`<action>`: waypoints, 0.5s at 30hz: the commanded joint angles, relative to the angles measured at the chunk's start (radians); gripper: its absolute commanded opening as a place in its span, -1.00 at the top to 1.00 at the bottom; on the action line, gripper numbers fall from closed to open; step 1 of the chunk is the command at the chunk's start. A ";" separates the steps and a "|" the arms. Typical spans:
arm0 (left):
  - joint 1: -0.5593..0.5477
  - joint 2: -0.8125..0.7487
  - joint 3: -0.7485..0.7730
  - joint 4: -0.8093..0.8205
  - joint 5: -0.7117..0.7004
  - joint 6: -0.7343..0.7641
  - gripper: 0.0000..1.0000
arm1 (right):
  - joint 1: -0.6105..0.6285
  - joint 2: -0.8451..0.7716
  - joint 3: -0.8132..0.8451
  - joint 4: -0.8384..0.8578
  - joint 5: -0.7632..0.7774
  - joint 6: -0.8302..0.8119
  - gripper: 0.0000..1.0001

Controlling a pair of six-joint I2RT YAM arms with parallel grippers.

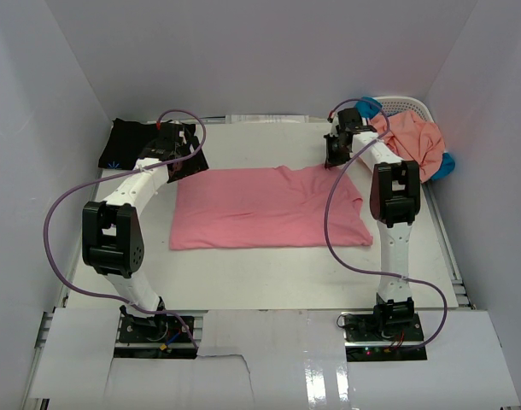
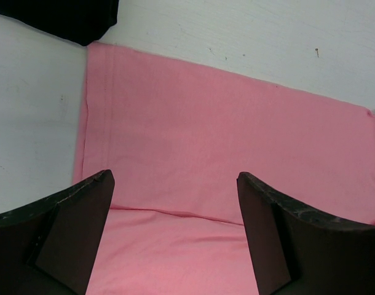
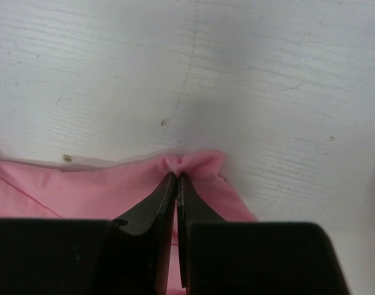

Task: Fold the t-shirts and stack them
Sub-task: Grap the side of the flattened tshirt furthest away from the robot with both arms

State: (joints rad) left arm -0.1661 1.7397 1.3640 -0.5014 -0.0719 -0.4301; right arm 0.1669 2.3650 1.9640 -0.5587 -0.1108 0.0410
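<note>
The rose-pink t-shirt point(image 1: 265, 207) lies flat, folded to a rectangle, mid-table. My right gripper point(image 1: 336, 158) is shut on its far right corner, the cloth bunched at the tips point(image 3: 193, 163). My left gripper point(image 1: 182, 166) is open over the shirt's far left corner; its fingers point(image 2: 83, 209) stand apart above the pink cloth point(image 2: 224, 153). The black t-shirt point(image 1: 132, 141) lies folded at the far left, its corner in the left wrist view point(image 2: 64, 18). The salmon-orange t-shirt point(image 1: 414, 141) and the bright blue one point(image 1: 448, 165) lie in a heap at the far right.
A white lattice basket point(image 1: 406, 105) stands at the far right corner under the heap. White walls close in the table on three sides. Purple cables loop beside both arms.
</note>
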 commanded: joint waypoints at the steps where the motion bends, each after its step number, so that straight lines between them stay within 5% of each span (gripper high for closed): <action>1: -0.001 -0.012 0.035 -0.003 -0.017 0.007 -0.85 | 0.016 0.033 0.015 -0.035 -0.039 -0.012 0.85; 15: -0.001 -0.012 0.038 -0.006 -0.005 0.005 -0.85 | 0.095 -0.585 -0.614 0.246 -0.116 0.008 0.85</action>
State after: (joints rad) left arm -0.1661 1.7397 1.3647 -0.5030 -0.0715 -0.4297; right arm 0.2424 1.8893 1.4185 -0.3878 -0.2081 0.0429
